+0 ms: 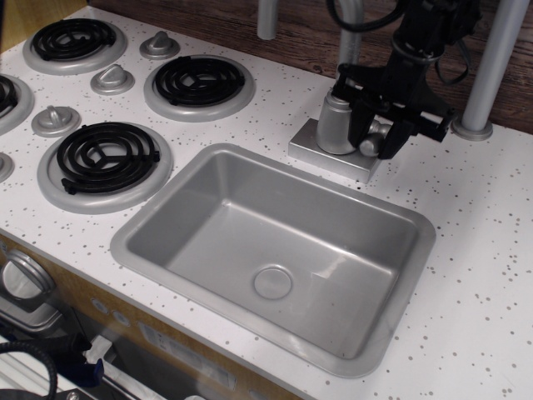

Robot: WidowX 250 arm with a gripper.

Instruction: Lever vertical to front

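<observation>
The lever (pixel 372 144) is a small silver-grey handle on the right side of the faucet body (pixel 333 117). Only the rounded tip of its paddle shows between my fingers; its paddle is tipped forward toward the sink. The gripper has come down over the lever from above, with one finger (pixel 357 133) to its left and the other to its right. The jaws stand apart around the lever. I cannot tell whether the fingers touch it.
The grey sink (pixel 141 250) lies just in front of the faucet base (pixel 310 148). The thin spout pipe (pixel 351 29) rises behind my gripper. A grey post (pixel 491 71) stands to the right. Black burners (pixel 200 81) and ridged knobs (pixel 112 79) are at the left.
</observation>
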